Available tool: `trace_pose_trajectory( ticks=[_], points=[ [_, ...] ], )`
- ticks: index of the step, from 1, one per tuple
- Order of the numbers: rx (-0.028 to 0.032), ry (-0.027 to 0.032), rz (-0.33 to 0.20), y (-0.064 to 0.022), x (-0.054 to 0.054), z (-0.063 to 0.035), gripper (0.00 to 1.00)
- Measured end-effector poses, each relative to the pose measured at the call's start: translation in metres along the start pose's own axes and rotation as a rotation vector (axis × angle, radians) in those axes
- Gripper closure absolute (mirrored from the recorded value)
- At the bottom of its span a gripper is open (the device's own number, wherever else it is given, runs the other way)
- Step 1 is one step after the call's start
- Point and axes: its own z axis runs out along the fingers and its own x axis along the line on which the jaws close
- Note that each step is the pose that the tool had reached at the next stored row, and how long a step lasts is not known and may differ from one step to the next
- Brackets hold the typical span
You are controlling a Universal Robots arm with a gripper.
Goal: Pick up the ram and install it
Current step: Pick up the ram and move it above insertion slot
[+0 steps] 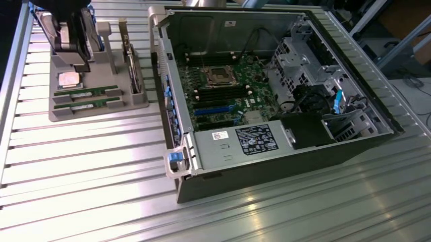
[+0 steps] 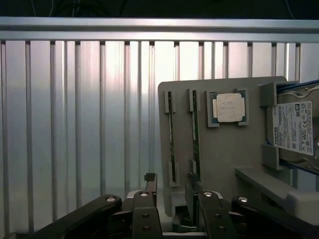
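Two ram sticks lie in slots of the grey holder tray [image 1: 101, 112], one ram stick [image 1: 88, 92] behind the other [image 1: 88, 104]. In the wrist view the same ram sticks [image 2: 171, 134] [image 2: 195, 127] run away from my gripper [image 2: 171, 182]. The gripper is open and holds nothing. It hovers over the near end of the tray, and the end of one stick shows in the gap between its fingers [image 2: 149, 185]. The open computer case [image 1: 202, 156] lies to the exterior view's right, its motherboard [image 1: 225, 98] exposed.
On the tray are also a square silver processor [image 1: 69, 79] [image 2: 230, 107], a hard drive [image 2: 295, 128] and a green expansion card [image 1: 135, 68] standing on edge. A dark arm part [image 1: 64, 12] hangs over the tray's far end. The table [image 1: 88, 166] is ribbed metal.
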Motion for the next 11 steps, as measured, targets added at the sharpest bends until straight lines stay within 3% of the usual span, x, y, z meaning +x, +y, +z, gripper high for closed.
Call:
trace_pose_trajectory(
  ticks=[11],
  points=[
    [-0.0001, 0.0014, 0.0, -0.0044, 0.0, 0.0225, 0.64]
  ],
)
